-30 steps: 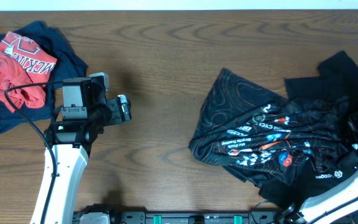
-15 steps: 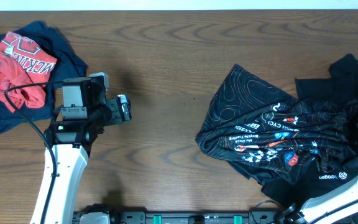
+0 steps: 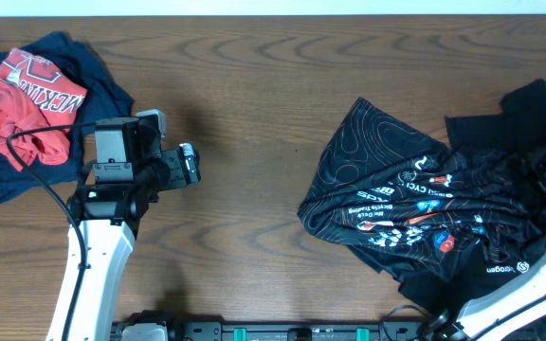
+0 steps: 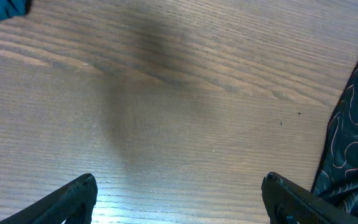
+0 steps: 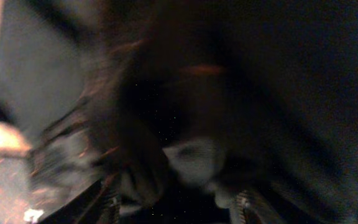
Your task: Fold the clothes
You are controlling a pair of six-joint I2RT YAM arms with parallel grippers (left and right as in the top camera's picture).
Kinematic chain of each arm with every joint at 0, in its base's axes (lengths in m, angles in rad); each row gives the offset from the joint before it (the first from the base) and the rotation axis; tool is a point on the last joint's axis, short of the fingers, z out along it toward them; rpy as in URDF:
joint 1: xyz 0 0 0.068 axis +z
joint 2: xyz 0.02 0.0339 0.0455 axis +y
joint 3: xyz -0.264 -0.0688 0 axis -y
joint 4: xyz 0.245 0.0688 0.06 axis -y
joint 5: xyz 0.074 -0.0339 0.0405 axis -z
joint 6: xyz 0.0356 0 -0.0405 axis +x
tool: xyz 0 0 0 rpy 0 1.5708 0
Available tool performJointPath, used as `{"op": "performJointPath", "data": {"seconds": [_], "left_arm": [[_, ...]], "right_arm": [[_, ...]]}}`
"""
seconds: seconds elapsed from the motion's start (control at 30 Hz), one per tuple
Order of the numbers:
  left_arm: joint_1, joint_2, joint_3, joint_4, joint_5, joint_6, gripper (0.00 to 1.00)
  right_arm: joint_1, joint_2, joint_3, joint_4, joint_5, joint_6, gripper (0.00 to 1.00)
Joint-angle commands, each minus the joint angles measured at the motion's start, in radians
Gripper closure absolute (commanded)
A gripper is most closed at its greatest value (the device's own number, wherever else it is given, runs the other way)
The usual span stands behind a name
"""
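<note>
The clothes lie in two heaps. A black jersey (image 3: 406, 204) with contour lines and coloured logos is crumpled at the right, and its edge shows in the left wrist view (image 4: 350, 149). A plain black garment (image 3: 529, 114) lies behind it. My left gripper (image 3: 186, 163) hovers open over bare wood (image 4: 179, 186), holding nothing. My right gripper (image 5: 176, 202) is down in the dark cloth at the table's right edge. Its fingers (image 5: 107, 202) stand apart, with blurred black fabric close in front of them.
A red printed shirt (image 3: 27, 99) lies on a navy garment (image 3: 102, 80) at the far left, and a corner of that navy cloth (image 4: 2, 7) shows in the left wrist view. The white right arm (image 3: 515, 289) comes in from the bottom right corner.
The jersey slid a little to the right and then settled. My right gripper's fingers have parted from shut. The left arm has not moved.
</note>
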Motion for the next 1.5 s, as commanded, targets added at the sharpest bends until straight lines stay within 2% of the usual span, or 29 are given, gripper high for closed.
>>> {"op": "performJointPath", "data": {"seconds": [0.0, 0.1, 0.17, 0.23, 0.47, 0.7, 0.8, 0.87, 0.93, 1.03, 1.13, 1.27, 1.33, 1.47], "left_arm": [[0.005, 0.001, 0.010, 0.002, -0.002, -0.009, 0.14], [0.005, 0.001, 0.010, 0.002, -0.002, -0.009, 0.14], [0.005, 0.001, 0.010, 0.002, -0.002, -0.009, 0.14], [0.005, 0.001, 0.010, 0.002, -0.002, -0.009, 0.14], [0.005, 0.001, 0.010, 0.002, -0.002, -0.009, 0.14], [0.005, 0.001, 0.010, 0.002, -0.002, -0.010, 0.14], [0.005, 0.001, 0.010, 0.002, -0.002, -0.009, 0.14], [0.005, 0.001, 0.010, 0.002, -0.002, -0.009, 0.14], [0.005, 0.001, 0.010, 0.002, -0.002, -0.009, 0.14], [0.005, 0.001, 0.010, 0.002, -0.002, -0.009, 0.14], [0.005, 0.001, 0.010, 0.002, -0.002, -0.009, 0.14], [0.005, 0.001, 0.010, 0.002, -0.002, -0.009, 0.14], [0.005, 0.001, 0.010, 0.002, -0.002, -0.009, 0.14], [0.005, 0.001, 0.010, 0.002, -0.002, -0.009, 0.14]], "right_arm": [[0.117, 0.005, 0.081, -0.057, -0.093, -0.155, 0.40], [0.235, 0.005, 0.112, -0.092, -0.089, -0.191, 0.37], [0.317, 0.005, 0.118, -0.105, -0.042, -0.183, 0.27], [0.405, 0.005, 0.118, -0.114, 0.046, -0.117, 0.16], [0.657, 0.005, 0.118, -0.148, 0.121, -0.106, 0.17], [0.799, 0.005, 0.117, -0.177, 0.150, -0.055, 0.20], [0.814, 0.012, 0.113, -0.177, 0.114, -0.023, 0.25], [0.814, 0.023, 0.107, -0.177, 0.085, -0.023, 0.41], [0.814, 0.045, 0.106, -0.181, 0.061, -0.023, 0.46], [0.817, 0.080, 0.106, -0.195, 0.060, -0.023, 0.63], [0.827, 0.113, 0.106, -0.209, 0.060, -0.022, 0.65], [0.856, 0.153, 0.106, -0.209, 0.062, -0.014, 0.80], [0.869, 0.160, 0.106, -0.206, 0.062, -0.003, 0.99], [0.910, 0.166, 0.106, -0.198, 0.061, 0.004, 0.99]]}}
